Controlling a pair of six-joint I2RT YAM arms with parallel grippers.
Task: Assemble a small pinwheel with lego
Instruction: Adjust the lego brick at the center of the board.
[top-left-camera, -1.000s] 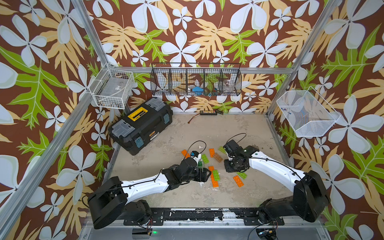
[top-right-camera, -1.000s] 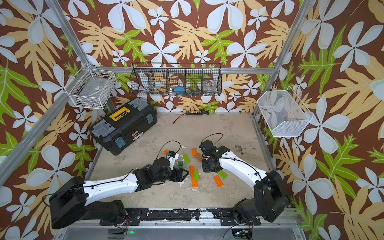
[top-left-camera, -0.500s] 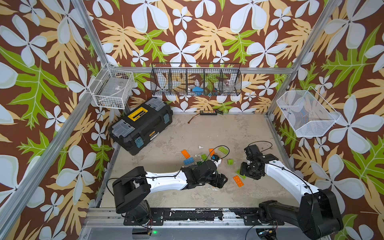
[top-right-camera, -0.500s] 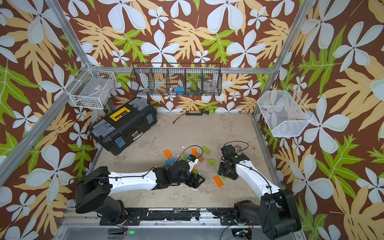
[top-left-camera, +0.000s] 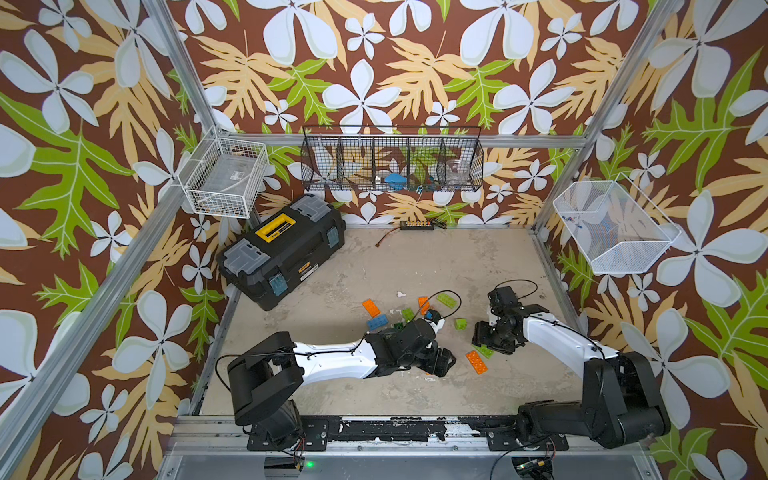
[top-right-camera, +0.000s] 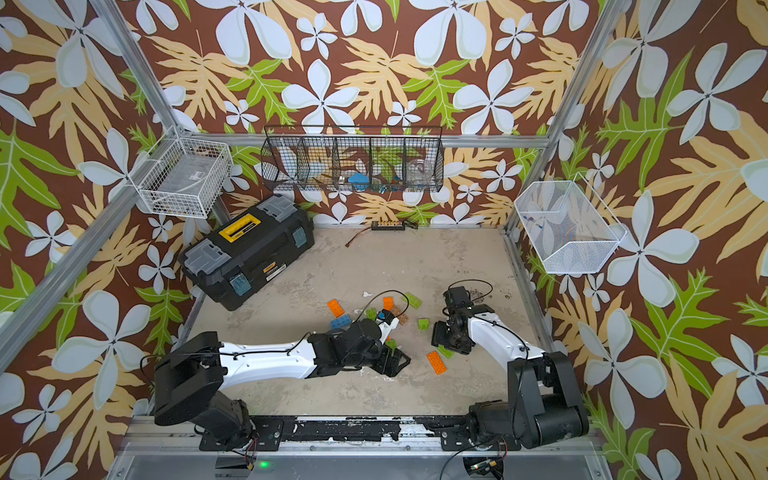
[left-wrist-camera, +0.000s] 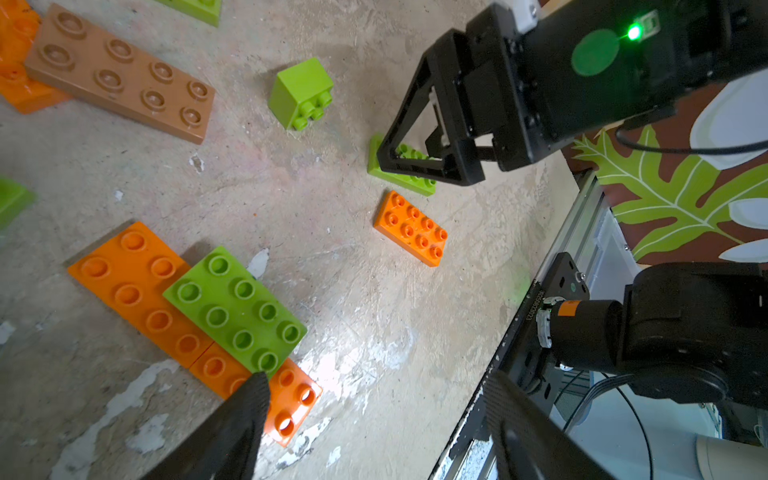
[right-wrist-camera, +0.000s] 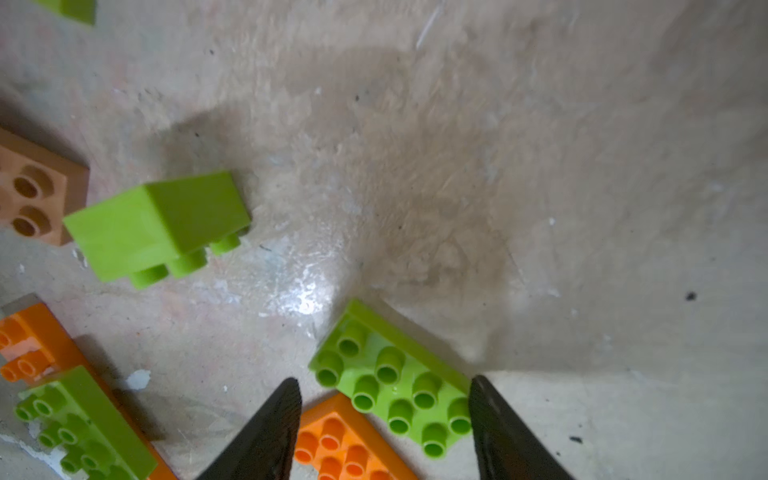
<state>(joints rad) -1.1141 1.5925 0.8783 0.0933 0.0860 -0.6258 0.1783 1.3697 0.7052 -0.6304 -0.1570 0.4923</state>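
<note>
Two parted fingers (right-wrist-camera: 270, 436) of the right gripper (right-wrist-camera: 384, 415) straddle the flat lime brick (right-wrist-camera: 390, 382), gripping nothing; its long axis spans their gap (left gripper (left-wrist-camera: 374, 386), likewise spread, sits farther).

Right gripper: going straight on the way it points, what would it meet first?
Most likely the lime green plate, lying flat between the tips of the open right gripper, with the orange plate right beside it; how far off is unclear.

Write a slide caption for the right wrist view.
Open right hand straddles a lime green plate beside an orange plate.
</note>
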